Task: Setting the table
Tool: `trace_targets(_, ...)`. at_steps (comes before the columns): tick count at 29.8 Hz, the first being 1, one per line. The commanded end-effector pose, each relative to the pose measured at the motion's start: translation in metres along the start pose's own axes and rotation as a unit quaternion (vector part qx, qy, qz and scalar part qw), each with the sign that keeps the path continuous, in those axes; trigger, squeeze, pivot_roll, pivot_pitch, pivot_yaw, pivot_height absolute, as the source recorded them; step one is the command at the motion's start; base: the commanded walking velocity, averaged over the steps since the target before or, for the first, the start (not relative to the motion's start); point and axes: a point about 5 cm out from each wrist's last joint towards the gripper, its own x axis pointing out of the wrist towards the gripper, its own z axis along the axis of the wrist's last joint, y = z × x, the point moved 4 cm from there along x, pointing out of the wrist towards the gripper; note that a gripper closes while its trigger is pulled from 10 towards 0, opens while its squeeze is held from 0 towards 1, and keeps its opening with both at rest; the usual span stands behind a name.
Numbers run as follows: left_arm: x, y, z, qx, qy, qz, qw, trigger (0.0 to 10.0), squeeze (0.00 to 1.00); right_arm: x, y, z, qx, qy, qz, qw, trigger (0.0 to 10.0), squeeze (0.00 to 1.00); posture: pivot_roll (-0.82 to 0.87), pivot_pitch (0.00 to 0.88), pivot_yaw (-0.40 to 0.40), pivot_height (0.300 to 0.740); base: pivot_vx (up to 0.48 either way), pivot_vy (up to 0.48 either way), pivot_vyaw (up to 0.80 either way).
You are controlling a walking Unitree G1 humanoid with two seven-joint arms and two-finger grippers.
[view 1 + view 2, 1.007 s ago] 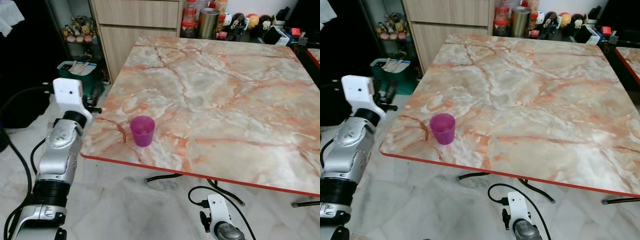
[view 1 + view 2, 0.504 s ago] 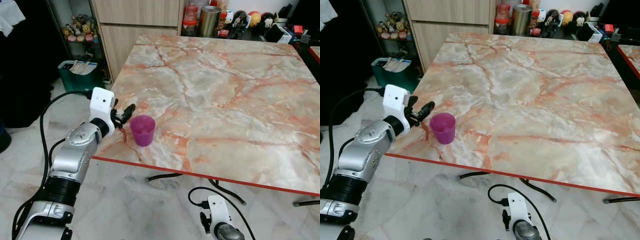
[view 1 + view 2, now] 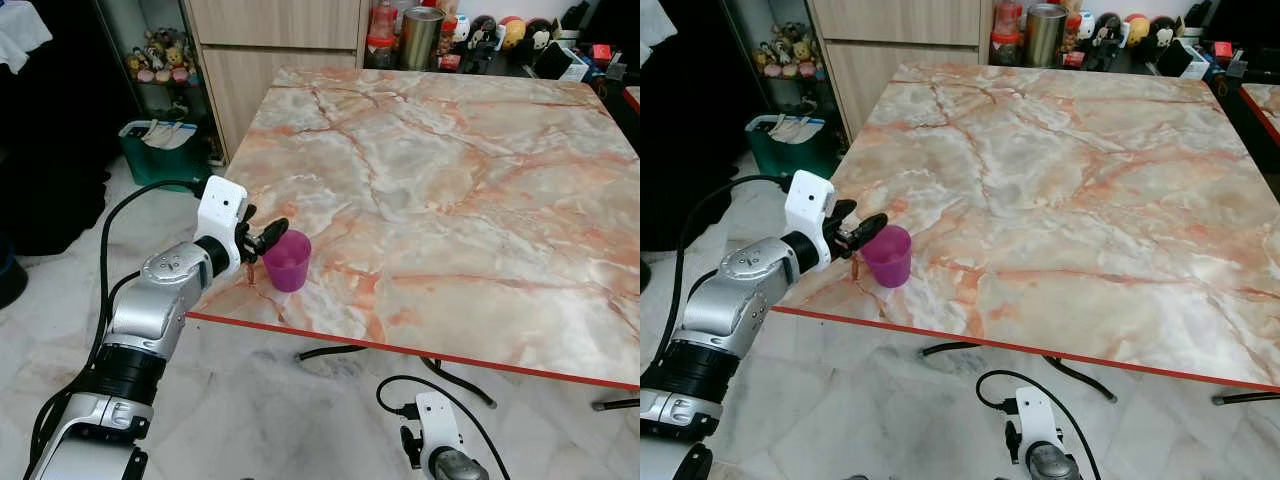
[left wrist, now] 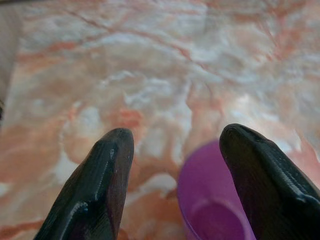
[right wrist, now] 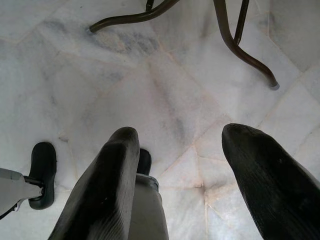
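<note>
**Desk:** Caption this one for me. What is your left tool doing at the corner of that counter?

**Operator:** My left tool reaches in from the side, level with the rim of a small purple plastic cup that stands on the pink-veined marble counter with a red edge, close to the near left corner. The fingers are spread apart. In the wrist view one black finger overlaps the cup's side while the other stands off over bare marble, so nothing is clamped yet.

**Desk:** Why come in sideways?

**Operator:** My guess: the cup sits right at the edge nearest me, so a level reach from beside the counter lets the fingers straddle its wall without knocking it.

**Desk:** And the cup itself?

**Operator:** Upright, mouth open to the ceiling, long axis vertical, slightly wider at the rim than at the base. It looks empty.

**Desk:** The other arm?

**Operator:** My right tool hangs idle below the counter's near edge, fingers apart, pointing at the pale marble floor by the dark metal counter legs.
</note>
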Motion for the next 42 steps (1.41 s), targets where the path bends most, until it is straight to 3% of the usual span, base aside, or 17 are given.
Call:
trace_targets(1, 0.001, -0.001, 0.000, 0.018, 0.016, -0.011, 1.000, 10.0, 0.00, -0.001, 0.000, -0.006, 0.009, 0.007, -0.004, 1.000, 10.0, 0.00, 0.15, 0.112, 0.012, 0.715, 0.000, 0.000, 0.00)
trace_targets(27, 0.001, -0.009, -0.016, 0.021, 0.053, -0.033, 0.998, 10.0, 0.00, -0.001, -0.002, -0.006, 0.010, 0.006, -0.006, 1.000, 10.0, 0.00, 0.14, 0.115, 0.012, 0.715, 0.000, 0.000, 0.00)
trace_targets(29, 0.001, -0.010, -0.017, 0.021, 0.054, -0.035, 0.998, 9.4, 0.00, -0.001, -0.002, -0.006, 0.010, 0.006, -0.006, 1.000, 10.0, 0.00, 0.14, 0.115, 0.012, 0.715, 0.000, 0.000, 0.00)
trace_targets(32, 0.001, -0.011, -0.017, 0.021, 0.056, -0.036, 0.998, 9.4, 0.00, -0.001, -0.002, -0.006, 0.010, 0.006, -0.006, 1.000, 10.0, 0.00, 0.14, 0.115, 0.012, 0.715, 0.000, 0.000, 0.00)
trace_targets(33, 0.001, -0.011, -0.018, 0.020, 0.056, -0.037, 0.998, 4.5, 0.00, -0.001, -0.002, -0.006, 0.010, 0.006, -0.006, 1.000, 10.0, 0.00, 0.14, 0.117, 0.012, 0.715, 0.000, 0.000, 0.00)
trace_targets(35, 0.001, -0.012, -0.018, 0.020, 0.058, -0.040, 0.997, 2.0, 0.00, -0.001, -0.002, -0.005, 0.010, 0.005, -0.006, 1.000, 10.0, 0.00, 0.14, 0.117, 0.013, 0.715, 0.000, 0.000, 0.00)
trace_targets(42, 0.000, -0.012, -0.019, 0.022, 0.060, -0.044, 0.997, 1.3, 0.00, -0.001, -0.001, -0.005, 0.010, 0.005, -0.006, 1.000, 10.0, 0.00, 0.14, 0.117, 0.015, 0.715, 0.000, 0.000, 0.00)
